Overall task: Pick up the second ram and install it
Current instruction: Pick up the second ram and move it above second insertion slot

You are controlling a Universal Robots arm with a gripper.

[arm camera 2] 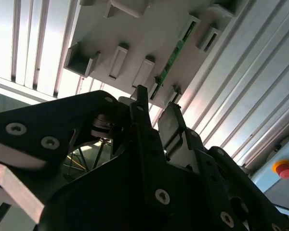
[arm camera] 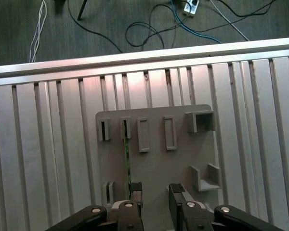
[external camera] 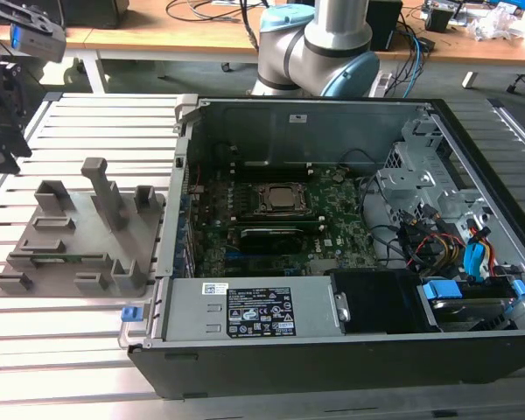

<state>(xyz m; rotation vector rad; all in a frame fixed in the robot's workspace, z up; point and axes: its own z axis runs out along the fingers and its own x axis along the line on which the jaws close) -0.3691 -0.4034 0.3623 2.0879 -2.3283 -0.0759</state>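
The second ram [external camera: 63, 256] is a thin green stick standing on edge in a slot of the grey fixture plate [external camera: 74, 229] at the exterior view's left. In both wrist views the ram [arm camera: 126, 161] [arm camera 2: 176, 52] runs between two slotted blocks of the plate [arm camera: 156, 159]. My gripper [arm camera: 155, 193] hovers above the plate's near end, open, with nothing between its fingers. One finger [arm camera: 136, 191] is almost over the ram's end. In the exterior view the gripper [external camera: 3, 131] hangs high, off the plate's far left corner.
An open computer case [external camera: 350, 350] lies at the exterior view's right, with the green motherboard [external camera: 332, 236] and processor socket [external camera: 278, 198] inside. Cables and drives [external camera: 459, 280] crowd its right end. The plate's tall upright block [external camera: 105, 188] stands near its middle. The table is slatted aluminium [arm camera: 48, 159].
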